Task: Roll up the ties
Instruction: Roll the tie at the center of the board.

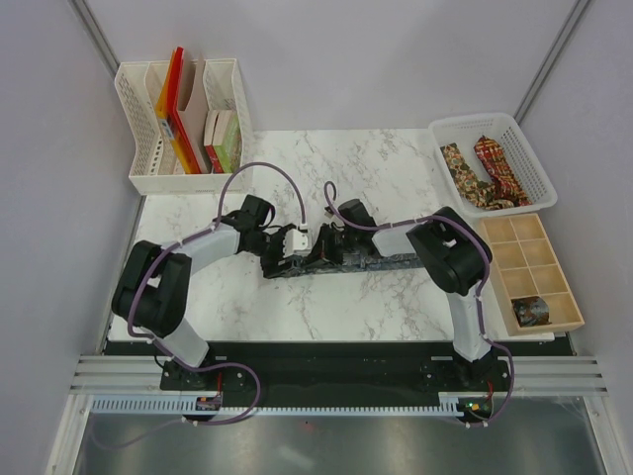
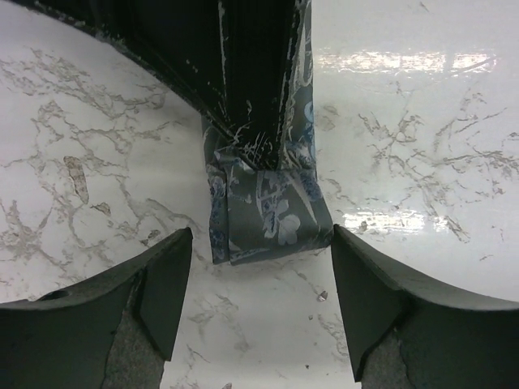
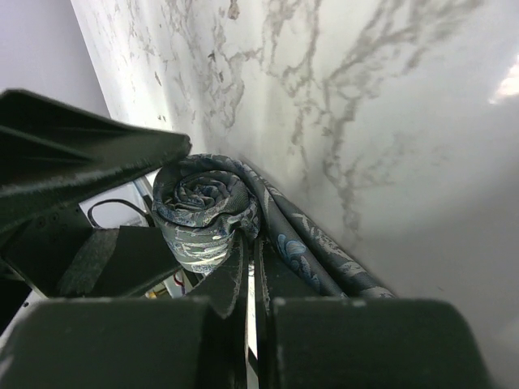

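Looking down on the table (image 1: 297, 307): rack (image 1: 148, 178) of books at the far left corner, basket (image 1: 465, 121) at the far right, box (image 1: 569, 322) with compartments along the right edge.

- Basket holds the gold tie (image 1: 457, 163) and red tie (image 1: 495, 163), both loose and unrolled.
- One near compartment of the box holds a small dark rolled tie (image 1: 530, 311).
- Grey tie (image 1: 391, 262) lies mid-table, long axis left to right. Its free length runs off toward the right arm's side; its rolled end sits at the left, between the two grippers.
- Left gripper (image 2: 259, 235): jaws wide, holding nothing. The tie's bundled end lies straight ahead in the gap, touching the right-hand finger.
- Right gripper (image 3: 250, 251): fingers pressed together, tips against the roll (image 3: 203, 203). The unrolled tie runs back alongside them. Cannot tell whether fabric is nipped between the tips.

Judgement: rolling of the grey tie is well along, with many turns wound and the lesser part of its length flat. Both grippers sit at the roll. It must travel rightward along the tie's axis, so the left gripper, facing the roll square-on, looks best placed to steady or clamp it. Risk: the loose turns springing open if the right tips lift away first.
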Motion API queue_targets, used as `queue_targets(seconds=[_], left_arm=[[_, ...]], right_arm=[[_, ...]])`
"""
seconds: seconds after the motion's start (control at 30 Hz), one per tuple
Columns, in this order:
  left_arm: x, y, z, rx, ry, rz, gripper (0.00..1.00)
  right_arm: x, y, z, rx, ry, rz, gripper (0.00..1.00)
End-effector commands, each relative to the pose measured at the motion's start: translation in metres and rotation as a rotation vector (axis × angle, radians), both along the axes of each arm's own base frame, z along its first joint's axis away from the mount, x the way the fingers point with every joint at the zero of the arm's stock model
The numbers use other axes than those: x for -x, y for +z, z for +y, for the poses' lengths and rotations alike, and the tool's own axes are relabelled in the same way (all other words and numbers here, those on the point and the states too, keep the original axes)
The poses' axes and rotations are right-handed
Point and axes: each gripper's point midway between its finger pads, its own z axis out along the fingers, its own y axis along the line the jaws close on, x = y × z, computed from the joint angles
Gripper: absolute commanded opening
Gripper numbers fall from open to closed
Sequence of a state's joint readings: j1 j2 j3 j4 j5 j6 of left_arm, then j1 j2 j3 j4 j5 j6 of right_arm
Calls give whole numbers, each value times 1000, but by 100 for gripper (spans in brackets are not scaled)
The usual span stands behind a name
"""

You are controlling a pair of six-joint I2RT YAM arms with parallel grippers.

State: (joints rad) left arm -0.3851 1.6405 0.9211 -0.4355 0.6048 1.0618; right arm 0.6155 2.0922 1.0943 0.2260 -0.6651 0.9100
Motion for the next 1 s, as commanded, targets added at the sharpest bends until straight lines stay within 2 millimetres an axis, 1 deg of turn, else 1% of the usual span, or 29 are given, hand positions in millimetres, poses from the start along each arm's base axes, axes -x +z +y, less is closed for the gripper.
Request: queue_targets(seconds=[0.0,0.03,0.07,0.13,0.2,0.27,0.3,0.33,0.4,0.43,0.5,0.57,0.6,0.67,0.7,0.73,0.8,0.87,0.97], left_arm=[[1,16,-7,44,-57,-85,73],[2,16,-6,41,-56,-83,70],[5,17,-5,37,-55,-74,67],[10,19,-1,25,-49,-60,62],[19,21,6,5,-45,-50,60],[27,24,12,-14,-50,-50,51],[28,25,14,-20,-46,-51,44],[28,29,14,-21,-37,-46,42],[32,30,11,-23,-28,-2,37],[28,34,9,-21,-16,5,36],[27,29,6,-32,-14,38,33],[23,28,3,-34,-6,52,34],[22,23,2,-43,-3,69,39],[20,21,5,-59,4,69,48],[20,20,11,-73,14,62,54],[25,16,16,-84,10,67,56],[27,13,24,-95,18,59,62],[31,9,29,-105,17,60,64],[32,10,28,-92,19,58,63]], right_arm=[[19,-54,-7,162,-26,65,0],[21,-52,-5,151,-37,79,0],[17,-47,1,116,-44,55,0],[24,-46,5,90,-53,76,0],[26,-41,13,54,-70,79,0],[27,-37,20,31,-83,77,0],[28,-38,22,31,-88,82,0],[28,-37,24,24,-91,80,0],[31,-43,26,33,-96,106,0],[30,-41,27,21,-97,100,0],[32,-43,26,20,-101,112,0],[32,-42,26,19,-100,114,0],[33,-43,25,23,-96,111,0],[32,-43,23,26,-98,110,0],[32,-45,22,33,-94,108,0],[33,-46,21,40,-90,111,0],[33,-49,19,50,-89,112,0],[35,-52,17,62,-81,115,0],[36,-56,15,78,-76,116,0]])
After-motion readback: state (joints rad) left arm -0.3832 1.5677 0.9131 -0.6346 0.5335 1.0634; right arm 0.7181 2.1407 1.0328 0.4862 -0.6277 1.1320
